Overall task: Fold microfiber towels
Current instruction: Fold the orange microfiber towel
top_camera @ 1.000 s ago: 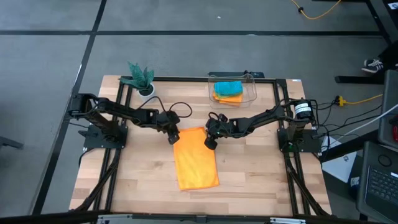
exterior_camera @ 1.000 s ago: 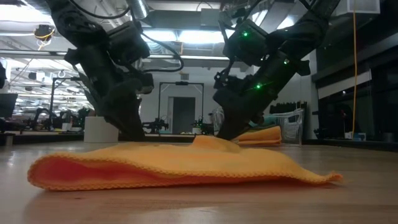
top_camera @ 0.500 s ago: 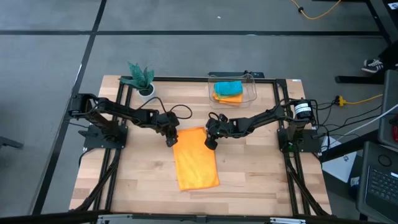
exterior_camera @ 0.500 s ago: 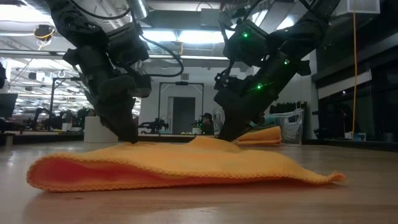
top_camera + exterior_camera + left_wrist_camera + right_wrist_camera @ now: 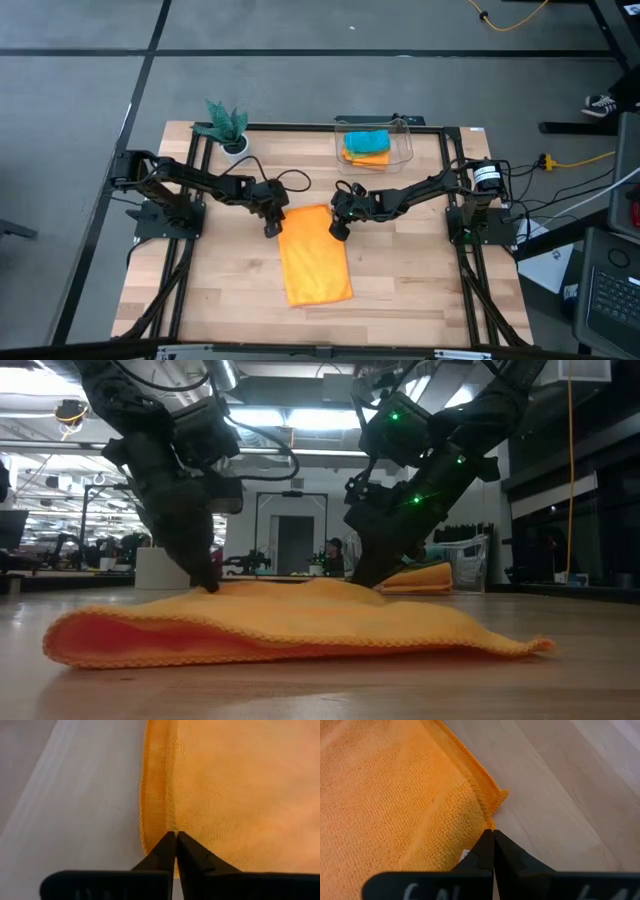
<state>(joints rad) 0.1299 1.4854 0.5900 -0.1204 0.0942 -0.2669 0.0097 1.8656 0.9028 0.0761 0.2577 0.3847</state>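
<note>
grey floor, bright ceiling lights, dark doorway

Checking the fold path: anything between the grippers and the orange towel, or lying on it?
Nothing visible. Left gripper and right gripper are shut on the orange towel's far corners; its top is bare.

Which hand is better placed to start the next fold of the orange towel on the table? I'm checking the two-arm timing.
Neither clearly. The left hand is shut on the orange towel at its far left corner, and the right hand is shut on the far right corner. Both seem ready to carry that edge together.
</note>
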